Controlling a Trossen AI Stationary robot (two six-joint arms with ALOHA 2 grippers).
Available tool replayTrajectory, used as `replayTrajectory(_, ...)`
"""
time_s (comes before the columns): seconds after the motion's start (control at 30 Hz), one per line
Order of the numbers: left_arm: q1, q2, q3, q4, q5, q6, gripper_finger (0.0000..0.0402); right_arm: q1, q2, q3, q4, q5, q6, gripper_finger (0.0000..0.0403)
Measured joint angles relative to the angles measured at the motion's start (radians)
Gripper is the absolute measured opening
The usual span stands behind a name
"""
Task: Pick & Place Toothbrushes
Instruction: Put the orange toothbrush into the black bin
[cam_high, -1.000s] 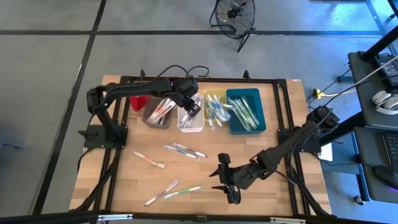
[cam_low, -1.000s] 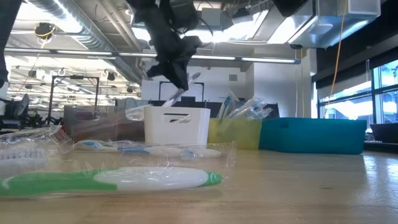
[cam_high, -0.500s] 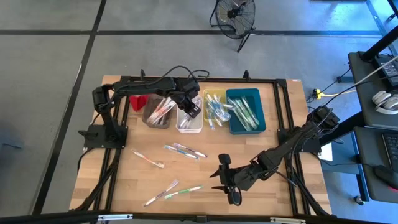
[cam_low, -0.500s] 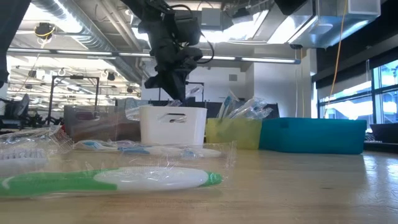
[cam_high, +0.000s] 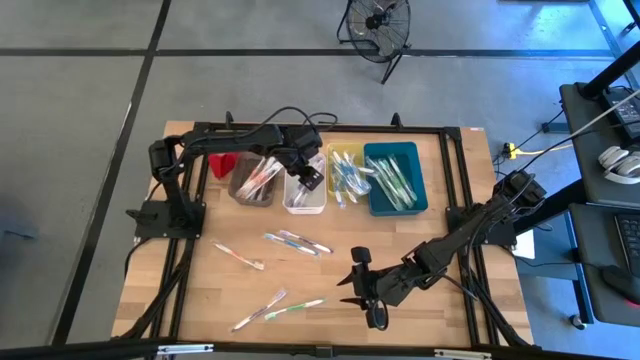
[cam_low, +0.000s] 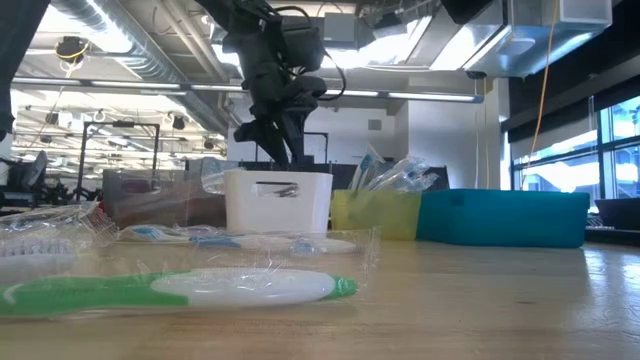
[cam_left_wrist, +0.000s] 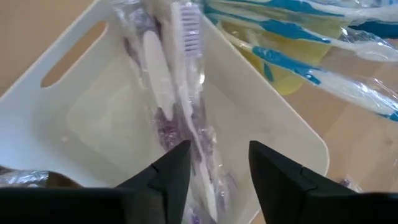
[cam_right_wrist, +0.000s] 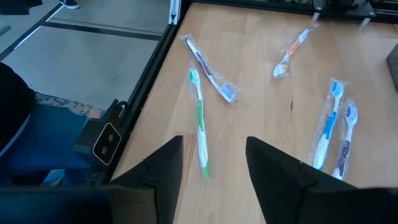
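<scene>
My left gripper (cam_left_wrist: 214, 168) hangs open, pointing steeply down into the white bin (cam_high: 305, 192). A wrapped purple-and-white toothbrush (cam_left_wrist: 177, 93) lies slanted inside that bin, its bristle end up by the bin's rim. Its lower end runs between my fingers. My right gripper (cam_right_wrist: 211, 162) stands open above the table's near middle (cam_high: 362, 290). Loose wrapped toothbrushes lie flat on the table: a green one (cam_right_wrist: 199, 121), a purple one (cam_right_wrist: 208, 68), an orange one (cam_right_wrist: 289, 53), and a blue and purple pair (cam_right_wrist: 333, 127).
The bins stand in a row at the back: grey (cam_high: 252, 180), white, yellow (cam_high: 345, 170), teal (cam_high: 395, 178), each with wrapped toothbrushes in it. A small red object (cam_high: 222, 163) sits left of the grey bin. Bare wood shows at the table's right.
My left gripper has sunk toward the white bin with a toothbrush between its fingers and has then opened. The toothbrush has dropped from above the rim down into the bin. My right gripper has kept still.
</scene>
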Motion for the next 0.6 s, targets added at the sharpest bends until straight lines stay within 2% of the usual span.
replayTrajectory(0.17, -0.002, -0.004, 0.025, -0.007, 0.002, 0.012, 0.0164, 0.000, 0.000, 0.000, 0.000, 0.000, -0.010, 0.0169)
replayTrajectory(0.3, -0.024, -0.052, 0.080, -0.095, 0.037, 0.027, 0.0159, 0.000, 0.000, 0.000, 0.000, -0.008, -0.010, 0.0165)
replayTrajectory(0.43, -0.098, -0.136, 0.128, -0.218, 0.083, 0.029, 0.0151, 0.000, 0.000, 0.000, -0.001, -0.019, -0.014, 0.0166)
replayTrajectory(0.6, -0.279, -0.249, 0.130, -0.370, 0.084, 0.046, 0.0144, 0.000, 0.000, 0.000, -0.001, -0.019, -0.014, 0.0177)
